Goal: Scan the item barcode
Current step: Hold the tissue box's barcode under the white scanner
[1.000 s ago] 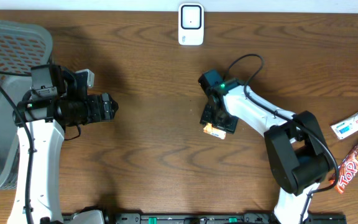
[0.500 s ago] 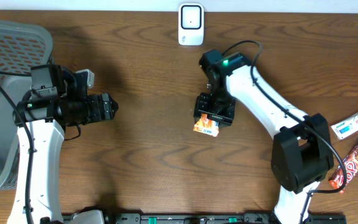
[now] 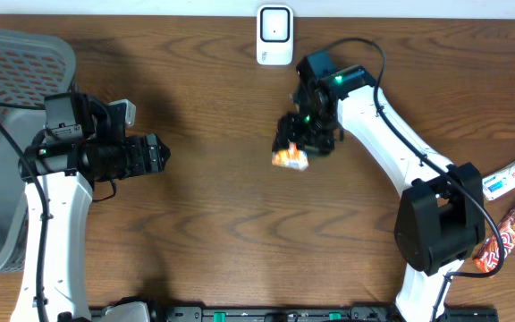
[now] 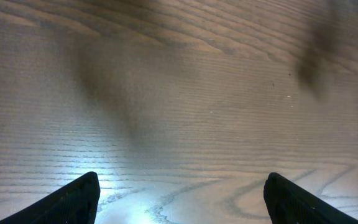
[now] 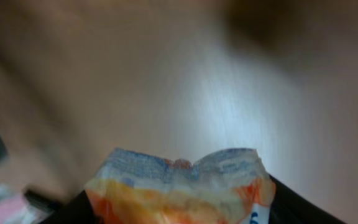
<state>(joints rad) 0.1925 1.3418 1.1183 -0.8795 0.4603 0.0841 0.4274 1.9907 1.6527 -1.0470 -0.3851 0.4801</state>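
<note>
We see the right gripper (image 3: 300, 145) pinching the orange packet (image 3: 289, 159) overhead, its crimped edge only wrist-close; left gripper (image 4: 180, 185) fingers spread wide.

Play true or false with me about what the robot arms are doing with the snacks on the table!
1. The right gripper holds an orange packet. True.
2. The left gripper holds a snack too. False: its jaws stand open with nothing between them.
3. A white scanner sits at the top edge of the overhead view. True.
4. The orange packet lies in the grey basket. False: the basket is at the far left, and the packet is in the right gripper near the middle of the table.
5. A red candy bar lies at the right side of the table. True.
</note>
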